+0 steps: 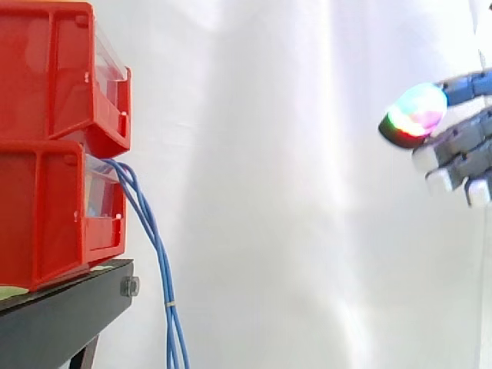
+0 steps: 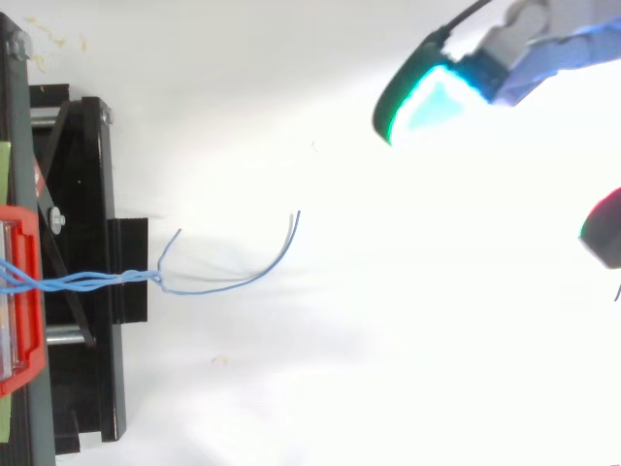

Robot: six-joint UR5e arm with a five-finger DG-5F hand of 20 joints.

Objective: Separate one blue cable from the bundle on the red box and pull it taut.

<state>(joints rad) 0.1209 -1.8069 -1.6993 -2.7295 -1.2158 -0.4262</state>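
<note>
A bundle of thin blue cables [image 1: 157, 254] comes out of the lower red bin [image 1: 58, 207] and hangs down past the stand's edge. From above, the blue cables [image 2: 87, 282] run right from the bin and their loose ends [image 2: 281, 248] fan out on the white floor. My hand [image 1: 461, 150] is at the far right, well away from the cables, its fingers straight and holding nothing. One glowing fingertip [image 1: 415, 114] points left toward the bins. In the top view the hand [image 2: 543, 44] sits at the upper right, with a cyan-green pad [image 2: 427, 102] facing the cables.
Two red bins are stacked, the upper red bin [image 1: 61, 69] on the lower one, on a black stand [image 1: 69, 304] at the left. A white curtain [image 1: 292, 184] lies behind, with wide free room between the bins and the hand.
</note>
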